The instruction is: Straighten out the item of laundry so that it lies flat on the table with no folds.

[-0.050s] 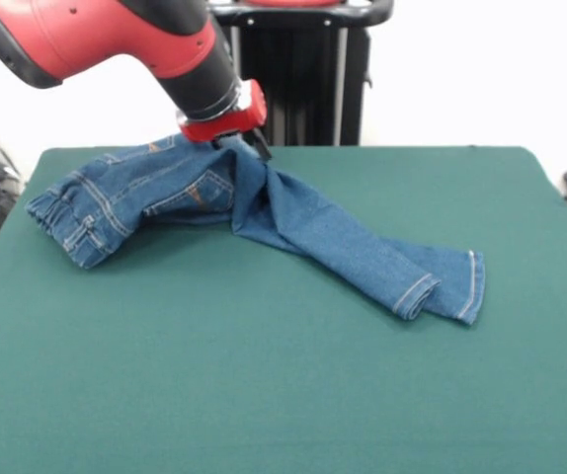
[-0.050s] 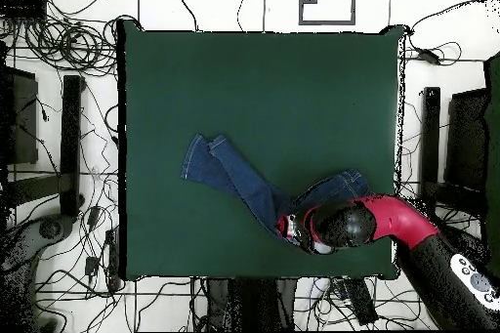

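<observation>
Blue jeans (image 1: 264, 212) (image 2: 249, 187) with pale patches and orange stitching, bunched up on the far left part of the green table (image 1: 264, 395) (image 2: 244, 85). Legs lying together, stretched toward the right, hems side by side. Waist end crumpled, pocket showing.

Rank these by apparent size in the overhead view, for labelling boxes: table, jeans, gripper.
1. table
2. jeans
3. gripper, smallest, though it sits nearer the camera and is partly hidden by the arm.
</observation>
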Controlling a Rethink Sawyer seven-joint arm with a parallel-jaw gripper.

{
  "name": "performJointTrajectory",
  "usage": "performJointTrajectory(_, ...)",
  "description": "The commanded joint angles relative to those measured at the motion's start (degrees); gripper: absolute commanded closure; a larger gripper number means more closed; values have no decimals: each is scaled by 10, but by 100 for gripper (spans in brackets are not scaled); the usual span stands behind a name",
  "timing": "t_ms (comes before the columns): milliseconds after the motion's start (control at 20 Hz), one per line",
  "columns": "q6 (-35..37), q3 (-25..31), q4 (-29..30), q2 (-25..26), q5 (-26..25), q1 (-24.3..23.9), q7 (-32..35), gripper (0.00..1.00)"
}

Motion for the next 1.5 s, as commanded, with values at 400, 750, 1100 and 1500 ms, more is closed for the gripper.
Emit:
performJointTrajectory(400,-78,-3,-17,1,-17,23,-78,100)
performJointTrajectory(750,-87,-9,-15,-5,-3,38,-34,100)
performJointTrajectory(1100,-94,-11,-30,-15,28,69,21,100)
performJointTrajectory(1500,-70,-26,-92,-32,67,145,56,100)
